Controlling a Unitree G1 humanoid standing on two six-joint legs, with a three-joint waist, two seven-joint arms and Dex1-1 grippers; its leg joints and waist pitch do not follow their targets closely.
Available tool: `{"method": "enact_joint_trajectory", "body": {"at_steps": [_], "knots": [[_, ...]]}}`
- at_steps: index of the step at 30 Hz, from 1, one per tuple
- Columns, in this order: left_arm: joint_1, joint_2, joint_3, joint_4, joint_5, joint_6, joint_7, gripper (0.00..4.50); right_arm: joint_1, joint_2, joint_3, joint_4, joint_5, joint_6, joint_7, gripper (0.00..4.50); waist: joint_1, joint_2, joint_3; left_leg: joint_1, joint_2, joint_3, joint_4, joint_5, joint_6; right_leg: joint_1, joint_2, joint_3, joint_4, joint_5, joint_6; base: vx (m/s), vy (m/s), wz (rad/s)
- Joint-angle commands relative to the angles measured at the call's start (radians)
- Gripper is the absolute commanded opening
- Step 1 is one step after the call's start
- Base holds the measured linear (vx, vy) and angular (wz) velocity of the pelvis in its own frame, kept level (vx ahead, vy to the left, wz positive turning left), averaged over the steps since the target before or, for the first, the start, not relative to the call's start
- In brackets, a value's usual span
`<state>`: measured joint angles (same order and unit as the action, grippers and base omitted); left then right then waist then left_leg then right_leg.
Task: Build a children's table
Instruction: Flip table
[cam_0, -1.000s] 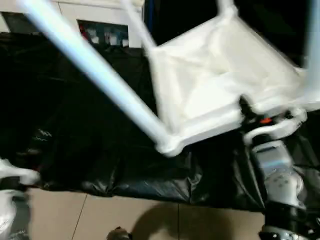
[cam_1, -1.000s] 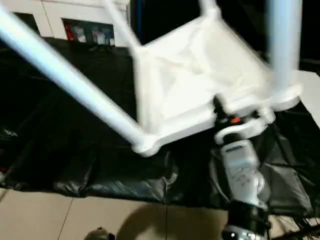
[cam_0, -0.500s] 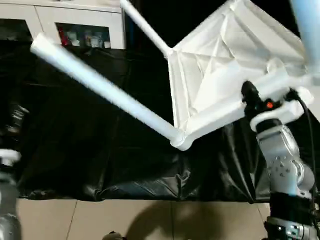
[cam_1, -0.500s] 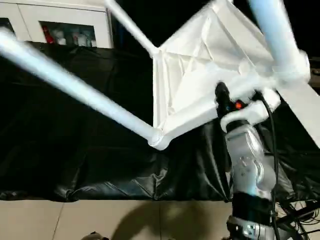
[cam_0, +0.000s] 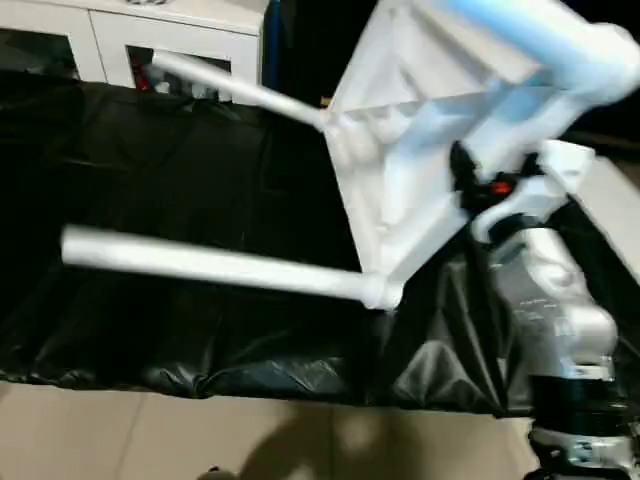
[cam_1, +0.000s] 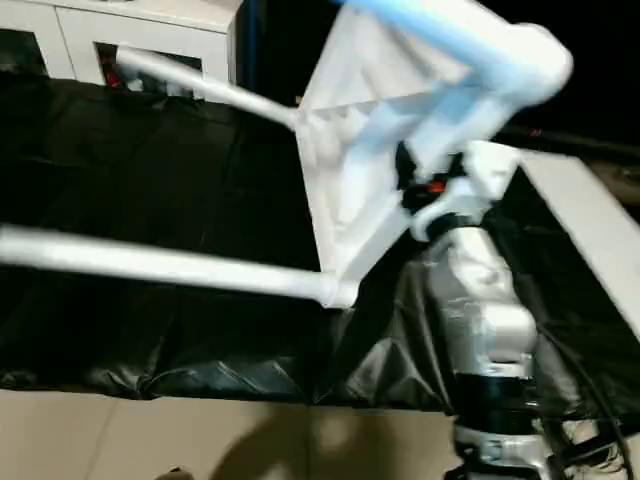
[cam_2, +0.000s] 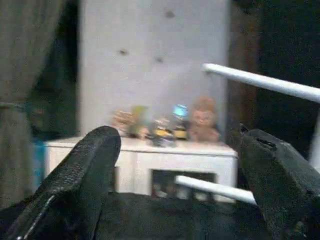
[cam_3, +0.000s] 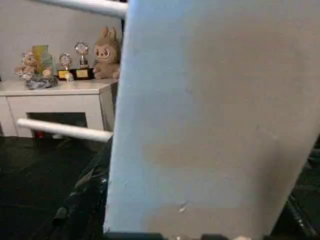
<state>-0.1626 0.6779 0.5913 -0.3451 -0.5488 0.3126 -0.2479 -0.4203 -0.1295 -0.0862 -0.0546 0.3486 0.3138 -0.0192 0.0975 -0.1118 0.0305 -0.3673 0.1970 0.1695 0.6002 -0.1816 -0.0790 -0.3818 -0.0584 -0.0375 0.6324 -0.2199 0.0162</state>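
With my right gripper (cam_0: 462, 172) clenched on the rim of the table (cam_0: 400, 150), I hold it tilted above the black sheet (cam_0: 180, 200), legs (cam_0: 210, 265) fitted, while my left gripper (cam_2: 175, 165) is released; next I must probably turn it upright.

Black plastic sheet (cam_0: 150, 200), wrinkled, covers the work surface; front edge hangs over beige tiled floor (cam_0: 180, 440) at 6 o'clock. White cabinet (cam_3: 55, 102) at 11 o'clock, glass doors. On top: plush toy (cam_3: 106, 55), small trophies (cam_3: 75, 60), figurines (cam_2: 165, 125). Grey wall (cam_2: 150, 55) behind.
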Motion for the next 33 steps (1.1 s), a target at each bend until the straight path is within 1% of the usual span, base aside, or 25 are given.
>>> {"method": "enact_joint_trajectory", "body": {"at_steps": [1,2,4,5,6,7,10,11,12,13,14,15,18,19,20,21,22,23,24,25,26,28,29,32,33], "knots": [[-0.005,0.014,-0.053,-0.053,-0.042,0.052,-0.048,4.23,0.032,-0.006,-0.007,0.035,-0.058,0.012,-0.061,1.99,-0.003,0.042,-0.032,0.035,0.022,-0.011,-0.091,-0.366,-0.147,-0.002,-0.052,0.034,-0.069,-0.221,-0.058,0.000,0.000,0.00],[-0.005,0.014,-0.053,-0.053,-0.042,0.052,-0.048,4.23,0.032,-0.006,-0.007,0.035,-0.058,0.012,-0.061,1.99,-0.002,0.043,-0.030,0.037,0.023,-0.012,-0.093,-0.407,-0.147,-0.005,-0.053,0.036,-0.075,-0.259,-0.056,0.000,0.000,0.00],[0.002,0.028,-0.106,-0.103,-0.079,0.104,-0.077,4.23,0.023,0.010,0.010,0.058,-0.094,-0.001,-0.094,1.99,0.000,0.042,-0.030,0.040,0.022,-0.013,-0.092,-0.436,-0.145,-0.008,-0.054,0.037,-0.078,-0.288,-0.053,0.000,0.000,0.00],[0.011,0.035,-0.163,-0.147,-0.105,0.144,-0.106,4.23,0.006,0.023,0.024,0.092,-0.127,-0.016,-0.122,1.99,0.003,0.044,-0.032,0.037,0.023,-0.014,-0.093,-0.432,-0.148,-0.006,-0.057,0.037,-0.077,-0.288,-0.054,0.000,0.000,0.00],[0.011,0.035,-0.165,-0.148,-0.106,0.145,-0.106,4.23,0.005,0.024,0.024,0.092,-0.128,-0.016,-0.123,1.98,0.002,0.043,-0.031,0.037,0.023,-0.015,-0.094,-0.435,-0.149,-0.007,-0.057,0.037,-0.077,-0.294,-0.054,0.000,0.000,0.00],[0.019,0.038,-0.211,-0.172,-0.110,0.163,-0.129,4.23,-0.013,0.032,0.035,0.123,-0.155,-0.029,-0.148,1.98,0.005,0.038,-0.030,0.038,0.024,-0.014,-0.095,-0.444,-0.150,-0.009,-0.057,0.037,-0.080,-0.309,-0.052,0.000,0.000,0.00],[0.024,0.054,-0.299,-0.205,-0.122,0.205,-0.182,4.23,-0.048,0.053,0.056,0.188,-0.195,-0.052,-0.182,1.98,0.004,0.041,-0.029,0.037,0.021,-0.014,-0.094,-0.462,-0.153,-0.012,-0.056,0.039,-0.083,-0.345,-0.044,0.000,0.000,0.00],[0.023,0.062,-0.334,-0.219,-0.130,0.224,-0.199,4.23,-0.061,0.063,0.067,0.216,-0.204,-0.061,-0.183,1.98,0.003,0.032,-0.029,0.035,0.021,-0.013,-0.093,-0.464,-0.151,-0.012,-0.057,0.039,-0.084,-0.358,-0.041,0.000,0.000,0.00],[0.023,0.062,-0.334,-0.219,-0.130,0.224,-0.199,4.23,-0.061,0.063,0.067,0.216,-0.204,-0.061,-0.183,1.98,0.002,0.035,-0.028,0.033,0.020,-0.015,-0.093,-0.472,-0.149,-0.011,-0.057,0.040,-0.084,-0.383,-0.037,0.000,0.000,0.00],[0.016,0.065,-0.371,-0.228,-0.124,0.232,-0.211,4.23,-0.075,0.071,0.075,0.247,-0.212,-0.075,-0.187,1.97,0.002,0.035,-0.028,0.033,0.020,-0.015,-0.093,-0.472,-0.149,-0.011,-0.057,0.040,-0.084,-0.383,-0.037,0.000,0.000,0.00],[0.003,0.067,-0.397,-0.232,-0.123,0.247,-0.215,4.23,-0.088,0.081,0.081,0.276,-0.216,-0.088,-0.181,1.97,0.000,0.029,-0.027,0.032,0.021,-0.016,-0.094,-0.480,-0.150,-0.012,-0.058,0.039,-0.086,-0.398,-0.034,0.000,0.000,0.00],[0.003,0.067,-0.397,-0.232,-0.123,0.247,-0.215,4.23,-0.088,0.081,0.081,0.276,-0.216,-0.088,-0.181,1.97,0.000,0.033,-0.027,0.033,0.021,-0.017,-0.094,-0.482,-0.150,-0.011,-0.058,0.040,-0.086,-0.401,-0.035,0.000,0.000,0.00],[-0.062,0.059,-0.473,-0.218,-0.057,0.241,-0.217,4.23,-0.125,0.120,0.083,0.362,-0.181,-0.118,-0.132,1.97,-0.007,0.032,-0.028,0.033,0.021,-0.019,-0.093,-0.498,-0.149,-0.013,-0.058,0.039,-0.088,-0.410,-0.037,0.000,0.000,0.00],[-0.062,0.059,-0.473,-0.218,-0.057,0.241,-0.217,4.23,-0.125,0.120,0.083,0.362,-0.181,-0.118,-0.132,1.97,-0.010,0.032,-0.026,0.032,0.021,-0.020,-0.095,-0.505,-0.148,-0.013,-0.057,0.038,-0.090,-0.418,-0.035,0.000,0.000,0.00],[-0.088,0.067,-0.494,-0.211,-0.023,0.231,-0.220,4.45,-0.138,0.129,0.089,0.395,-0.182,-0.118,-0.121,2.32,-0.019,0.022,-0.027,0.026,0.021,-0.022,-0.095,-0.503,-0.147,-0.006,-0.060,0.037,-0.091,-0.441,-0.032,0.000,0.000,0.00],[-0.103,0.073,-0.505,-0.206,-0.001,0.217,-0.225,4.50,-0.143,0.133,0.093,0.408,-0.182,-0.117,-0.113,2.53,-0.020,0.024,-0.027,0.025,0.021,-0.024,-0.094,-0.499,-0.144,-0.005,-0.061,0.037,-0.091,-0.450,-0.029,0.000,0.000,0.00],[-0.134,0.079,-0.521,-0.201,0.025,0.205,-0.234,4.50,-0.149,0.139,0.093,0.427,-0.181,-0.121,-0.106,2.53,-0.023,0.027,-0.026,0.025,0.021,-0.025,-0.096,-0.503,-0.146,-0.007,-0.062,0.037,-0.092,-0.462,-0.027,0.000,0.000,0.00],[-0.190,0.085,-0.550,-0.194,0.074,0.172,-0.245,4.50,-0.156,0.146,0.094,0.445,-0.175,-0.126,-0.091,2.72,-0.025,0.024,-0.026,0.024,0.021,-0.027,-0.095,-0.504,-0.146,-0.004,-0.062,0.036,-0.092,-0.466,-0.026,0.000,0.000,0.00],[-0.216,0.089,-0.564,-0.194,0.099,0.157,-0.243,4.50,-0.159,0.150,0.093,0.452,-0.178,-0.132,-0.092,2.83,-0.026,0.027,-0.027,0.025,0.021,-0.030,-0.096,-0.509,-0.146,-0.003,-0.063,0.035,-0.092,-0.469,-0.028,0.000,0.000,0.00],[-0.231,0.091,-0.574,-0.193,0.115,0.147,-0.240,4.50,-0.162,0.151,0.093,0.458,-0.181,-0.136,-0.092,2.83,-0.027,0.026,-0.027,0.026,0.021,-0.030,-0.096,-0.510,-0.146,-0.005,-0.064,0.035,-0.094,-0.462,-0.032,0.000,0.000,0.00],[-0.251,0.094,-0.585,-0.191,0.138,0.133,-0.238,4.50,-0.164,0.152,0.092,0.461,-0.183,-0.138,-0.093,3.02,-0.025,0.020,-0.040,0.015,0.022,-0.027,-0.092,-0.416,-0.143,0.008,-0.065,0.037,-0.079,-0.330,-0.055,0.000,0.000,0.00],[-0.290,0.096,-0.607,-0.188,0.176,0.101,-0.239,4.50,-0.167,0.156,0.088,0.467,-0.184,-0.146,-0.091,3.02,-0.021,0.014,-0.047,0.013,0.022,-0.015,-0.081,-0.289,-0.132,0.008,-0.057,0.038,-0.062,-0.172,-0.072,0.000,0.000,0.00],[-0.313,0.099,-0.619,-0.187,0.206,0.082,-0.235,4.50,-0.164,0.156,0.087,0.460,-0.180,-0.146,-0.082,3.02,-0.018,0.020,-0.051,0.008,0.020,-0.011,-0.075,-0.213,-0.134,0.013,-0.054,0.038,-0.050,-0.081,-0.079,0.000,0.000,0.00],[-0.406,0.118,-0.677,-0.133,0.391,-0.029,-0.194,4.50,-0.144,0.147,0.093,0.443,-0.171,-0.157,-0.018,3.02,-0.015,0.019,-0.046,0.008,0.020,-0.003,-0.071,-0.150,-0.131,0.014,-0.049,0.037,-0.048,-0.001,-0.073,0.000,0.000,0.00],[-0.432,0.109,-0.678,-0.111,0.413,-0.049,-0.183,4.50,-0.139,0.145,0.093,0.442,-0.169,-0.167,-0.002,3.02,-0.016,0.019,-0.045,0.008,0.021,-0.002,-0.070,-0.153,-0.133,0.015,-0.050,0.038,-0.047,-0.004,-0.071,0.000,0.000,0.00]]}}
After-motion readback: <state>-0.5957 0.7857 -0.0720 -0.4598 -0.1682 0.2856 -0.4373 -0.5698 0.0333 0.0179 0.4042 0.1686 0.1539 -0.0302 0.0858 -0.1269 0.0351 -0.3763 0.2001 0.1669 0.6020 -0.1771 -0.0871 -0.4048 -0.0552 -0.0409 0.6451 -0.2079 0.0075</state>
